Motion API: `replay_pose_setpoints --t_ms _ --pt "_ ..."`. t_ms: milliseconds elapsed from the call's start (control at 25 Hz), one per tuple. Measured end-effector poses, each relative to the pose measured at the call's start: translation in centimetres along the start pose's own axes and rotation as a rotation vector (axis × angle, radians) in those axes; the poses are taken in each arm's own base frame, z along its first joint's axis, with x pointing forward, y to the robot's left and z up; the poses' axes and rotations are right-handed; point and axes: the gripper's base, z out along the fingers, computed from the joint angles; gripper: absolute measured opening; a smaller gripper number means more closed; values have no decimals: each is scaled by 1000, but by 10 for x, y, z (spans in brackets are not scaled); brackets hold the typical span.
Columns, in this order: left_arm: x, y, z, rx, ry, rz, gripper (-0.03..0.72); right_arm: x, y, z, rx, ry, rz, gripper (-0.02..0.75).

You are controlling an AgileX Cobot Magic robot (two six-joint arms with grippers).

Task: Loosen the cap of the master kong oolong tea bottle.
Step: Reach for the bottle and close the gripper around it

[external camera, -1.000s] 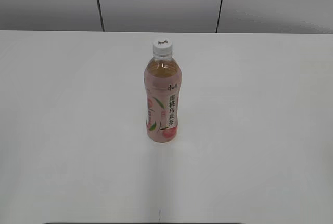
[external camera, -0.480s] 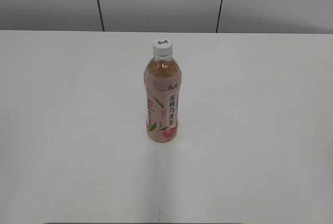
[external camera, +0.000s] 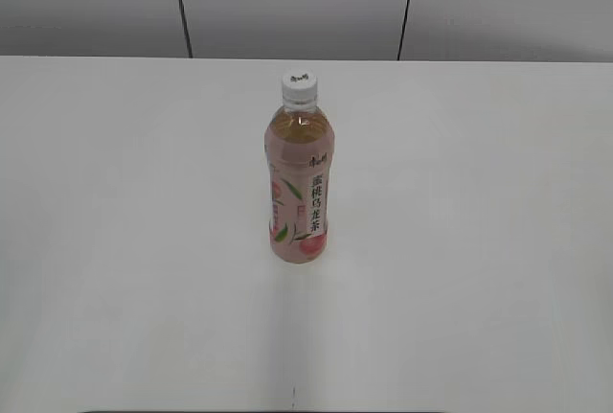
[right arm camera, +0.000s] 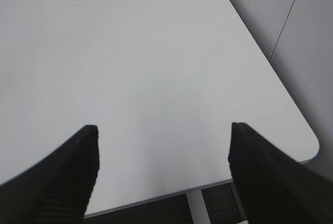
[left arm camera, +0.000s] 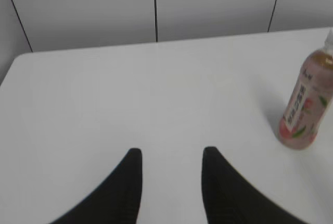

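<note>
A broad white table (external camera: 115, 240) holds one thing: the master kong oolong tea bottle (external camera: 299, 183), slim clear plastic, amber tea, pink peach label, standing upright near the middle. Its small round white screw cap (external camera: 299, 86) sits on, untouched. The left gripper (left arm camera: 169, 164) hangs spread above bare tabletop, the bottle well off to its right. The right gripper (right arm camera: 164, 135), spread wider, hovers near the table's edge. Nothing appears started; grasping and twisting remain.

**Non-task items in view**

White table (external camera: 460, 269) filled most of ext. view; surface plain, matte. Rounded corner w/ grey leg below showed in R wrist view. Grey panelled wall (external camera: 287, 1) stood behind, split by dark vertical seams.
</note>
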Motion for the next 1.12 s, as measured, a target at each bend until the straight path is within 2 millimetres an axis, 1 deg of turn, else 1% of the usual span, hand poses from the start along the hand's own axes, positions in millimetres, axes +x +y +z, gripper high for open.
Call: replay_pose_setpoints --t_ms 120,240,360,440,560,680,840,960,1120 --pt "-16 -1 10 18 -94 -26 241 0 0 0 -1 0 1 586" --pt "-23 0 33 26 -94 -54 241 0 0 0 -2 0 2 586" --pt "-13 3 62 25 -40 -17 241 0 0 0 -2 0 2 586" --pt "-3 4 77 29 -31 12 241 0 0 0 -2 0 2 586" --pt "1 6 90 26 -105 4 241 0 0 0 -2 0 2 586" --pt "5 9 101 1 -126 29 241 0 0 0 -2 0 2 586" --pt "9 13 121 -28 -68 37 249 0 0 0 -2 0 2 586" --pt "12 15 141 -33 -1 51 251 0 0 0 -2 0 2 586" --pt "20 3 163 44 66 141 251 0 0 0 -2 0 2 586"
